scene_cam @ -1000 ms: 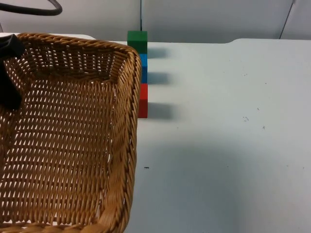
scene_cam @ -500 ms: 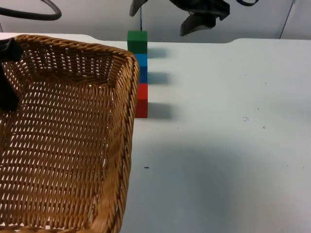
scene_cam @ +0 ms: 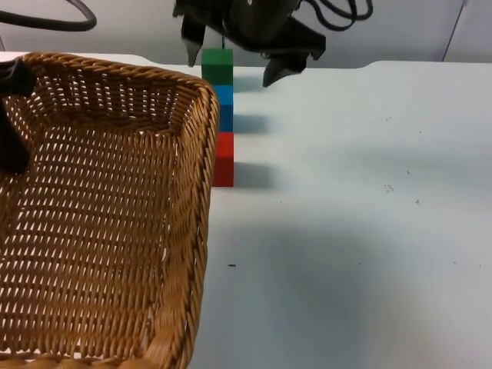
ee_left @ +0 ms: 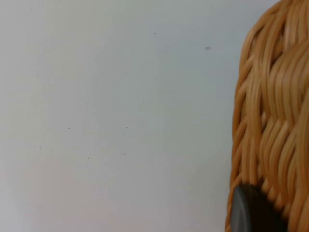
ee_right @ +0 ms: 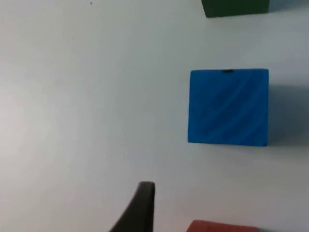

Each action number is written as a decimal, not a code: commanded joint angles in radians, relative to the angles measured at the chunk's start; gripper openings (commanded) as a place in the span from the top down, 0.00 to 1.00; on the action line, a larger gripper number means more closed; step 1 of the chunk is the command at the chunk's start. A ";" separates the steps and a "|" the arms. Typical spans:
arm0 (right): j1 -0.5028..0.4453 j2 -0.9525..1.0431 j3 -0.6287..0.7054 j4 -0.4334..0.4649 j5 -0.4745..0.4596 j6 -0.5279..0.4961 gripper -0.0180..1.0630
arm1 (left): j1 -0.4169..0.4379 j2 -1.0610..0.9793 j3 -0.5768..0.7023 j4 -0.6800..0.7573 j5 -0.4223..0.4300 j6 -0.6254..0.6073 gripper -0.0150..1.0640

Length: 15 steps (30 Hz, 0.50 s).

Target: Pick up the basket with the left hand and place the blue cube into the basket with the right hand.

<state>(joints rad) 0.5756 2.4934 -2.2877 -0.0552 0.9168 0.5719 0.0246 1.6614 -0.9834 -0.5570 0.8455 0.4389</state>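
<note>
The table (scene_cam: 354,231) is seen from above and slightly forward by the fixed top camera, with the grey wall (scene_cam: 400,31) at the far edge. The basket (scene_cam: 100,215) is caught close to this lens, so that it looms large, while the row of cubes lies further back. The left wrist camera is held very near the basket's woven wall (ee_left: 270,125) and is aimed past it at bare table. The right wrist camera is pointed straight down, close over the blue cube (ee_right: 228,107). The blue cube (scene_cam: 224,108), green cube (scene_cam: 217,65) and red cube (scene_cam: 224,157) are shared by the top and right wrist views.
</note>
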 commanded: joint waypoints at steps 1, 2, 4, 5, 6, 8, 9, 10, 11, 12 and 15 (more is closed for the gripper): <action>0.005 0.016 -0.027 -0.018 0.018 0.006 0.16 | 0.003 -0.005 -0.007 -0.034 0.006 -0.001 0.99; 0.005 0.027 -0.029 -0.023 0.018 0.007 0.16 | 0.003 -0.005 -0.007 -0.034 0.006 -0.001 0.99; 0.005 0.034 -0.029 -0.036 0.018 0.012 0.16 | 0.003 -0.005 -0.007 -0.034 0.006 -0.001 0.99; 0.005 0.044 -0.029 -0.055 0.016 0.025 0.16 | 0.003 -0.005 -0.007 -0.034 0.006 -0.001 0.99; 0.005 0.044 -0.029 -0.080 0.007 0.038 0.16 | 0.003 -0.005 -0.007 -0.034 0.006 -0.001 0.99; 0.005 0.049 -0.029 -0.098 -0.025 0.043 0.16 | 0.003 -0.005 -0.007 -0.034 0.006 0.004 0.99; 0.005 0.049 -0.029 -0.098 -0.025 0.043 0.16 | 0.003 -0.005 -0.007 -0.034 0.006 0.004 0.99; 0.005 0.051 -0.029 -0.106 -0.047 0.058 0.16 | 0.003 -0.005 -0.007 -0.034 0.009 0.004 0.99; 0.005 0.053 -0.029 -0.104 -0.064 0.058 0.16 | 0.003 -0.005 -0.007 -0.034 0.009 0.004 0.99; 0.005 0.057 -0.029 -0.104 -0.073 0.058 0.16 | 0.003 -0.005 -0.007 -0.034 0.009 0.004 0.99; 0.005 0.069 -0.029 -0.104 -0.082 0.058 0.16 | 0.003 -0.005 -0.007 -0.034 0.012 0.004 0.99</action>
<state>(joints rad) 0.5769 2.5594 -2.3096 -0.1507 0.8466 0.6230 0.0246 1.6614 -0.9834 -0.5629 0.8455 0.4411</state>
